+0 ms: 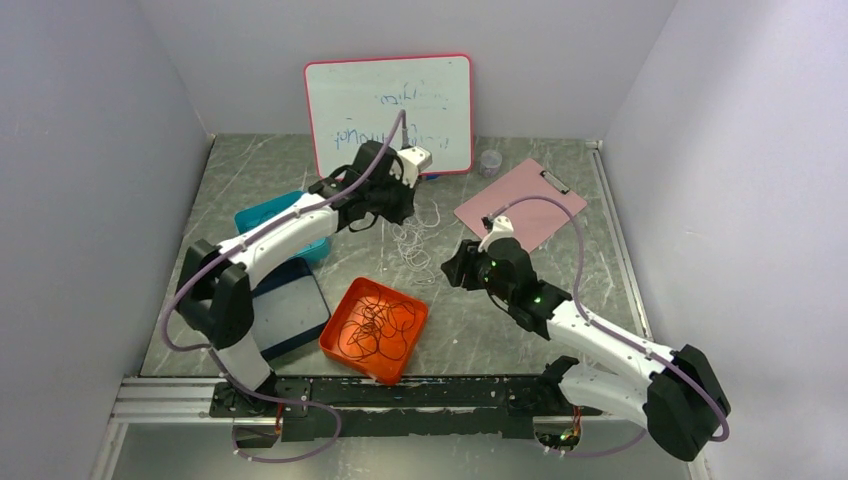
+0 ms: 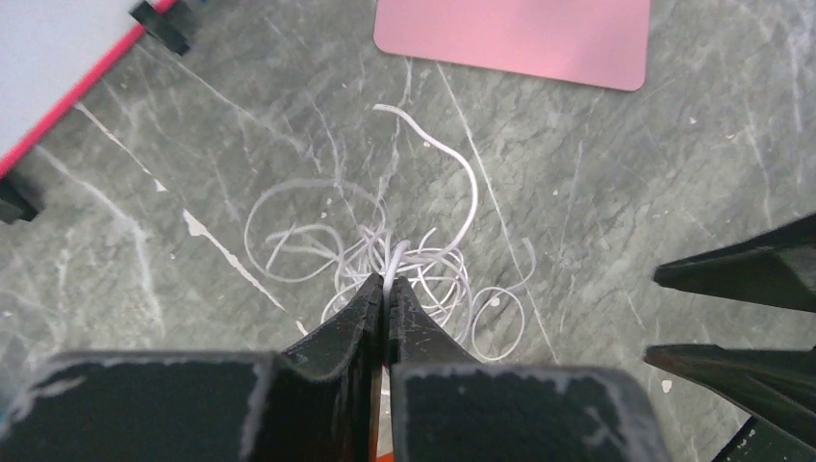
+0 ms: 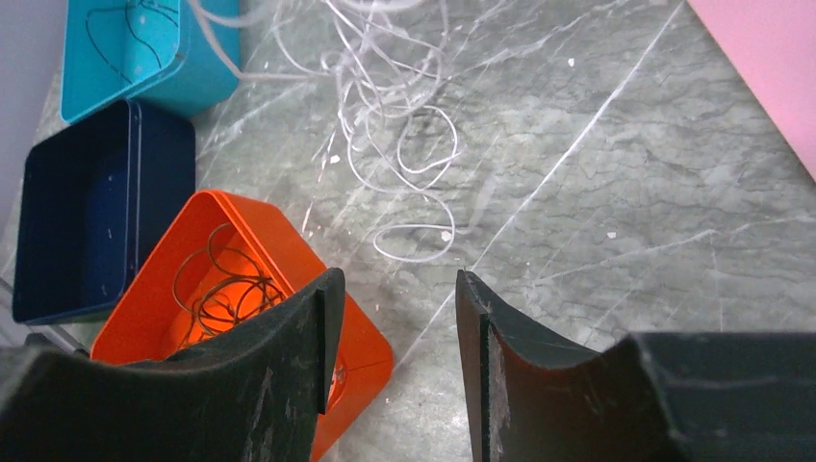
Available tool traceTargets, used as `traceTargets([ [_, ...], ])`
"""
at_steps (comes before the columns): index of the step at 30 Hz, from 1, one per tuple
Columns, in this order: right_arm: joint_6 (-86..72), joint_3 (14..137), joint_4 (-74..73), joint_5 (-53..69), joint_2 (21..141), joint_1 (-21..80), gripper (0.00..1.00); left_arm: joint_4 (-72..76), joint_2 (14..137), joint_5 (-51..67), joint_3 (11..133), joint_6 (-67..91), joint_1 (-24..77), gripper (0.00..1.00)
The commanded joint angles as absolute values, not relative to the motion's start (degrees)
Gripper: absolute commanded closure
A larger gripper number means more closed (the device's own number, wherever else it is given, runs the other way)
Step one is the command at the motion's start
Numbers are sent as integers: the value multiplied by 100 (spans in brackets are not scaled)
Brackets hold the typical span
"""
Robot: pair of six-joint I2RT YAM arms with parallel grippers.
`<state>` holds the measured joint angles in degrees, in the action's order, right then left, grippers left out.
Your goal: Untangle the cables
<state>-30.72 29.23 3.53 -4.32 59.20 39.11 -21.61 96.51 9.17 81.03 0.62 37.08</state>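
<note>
The left wrist view showed what the overhead one hid: the left gripper (image 2: pixel 387 287) was pinched together on one strand of the white cables (image 2: pixel 396 258), whose tangle lay on the table (image 2: pixel 625 192) at its 12 o'clock. The right wrist view showed the right gripper (image 3: pixel 395 289) with jaws apart and empty, and the orange tray (image 3: pixel 366 356) of black cables (image 3: pixel 231 289) at its 9 o'clock. Only the overhead view showed the whiteboard (image 1: pixel 390 110) whole.

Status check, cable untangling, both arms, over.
Left gripper shut on a strand of the white cables. Right gripper open, empty. Tangle lies on table, black cables in orange tray. Pink clipboard clear of it.
</note>
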Motion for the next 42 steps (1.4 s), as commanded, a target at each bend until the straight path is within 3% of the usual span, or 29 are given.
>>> traceTargets([
  [1, -3261, 2815, 324, -838, 5674, 3876, 50, -2061, 10180, 778, 8264, 219, 3740, 92],
  [4, -3254, 2800, 226, -886, 5644, 3876, 50, -2078, 10433, 803, 8181, 293, 3742, 88],
  [9, -3242, 2799, 168, -889, 5686, 3880, 50, -1904, 10430, 926, 8082, 474, 3744, 68],
  [16, -3352, 2871, -34, -1162, 5978, 3876, 49, -1851, 10045, 605, 7824, 526, 3718, 59],
  [25, -3316, 3217, 842, -26, 7075, 3869, 45, -1655, 9199, 468, 6869, 942, 3718, 57],
  [34, -3401, 3753, 1518, -49, 8324, 3869, 44, -1555, 7776, 112, 5860, 1476, 3715, 56],
  [42, -3433, 4137, 1478, -588, 9081, 3874, 55, -1365, 6873, 41, 5227, 1836, 3714, 56],
])
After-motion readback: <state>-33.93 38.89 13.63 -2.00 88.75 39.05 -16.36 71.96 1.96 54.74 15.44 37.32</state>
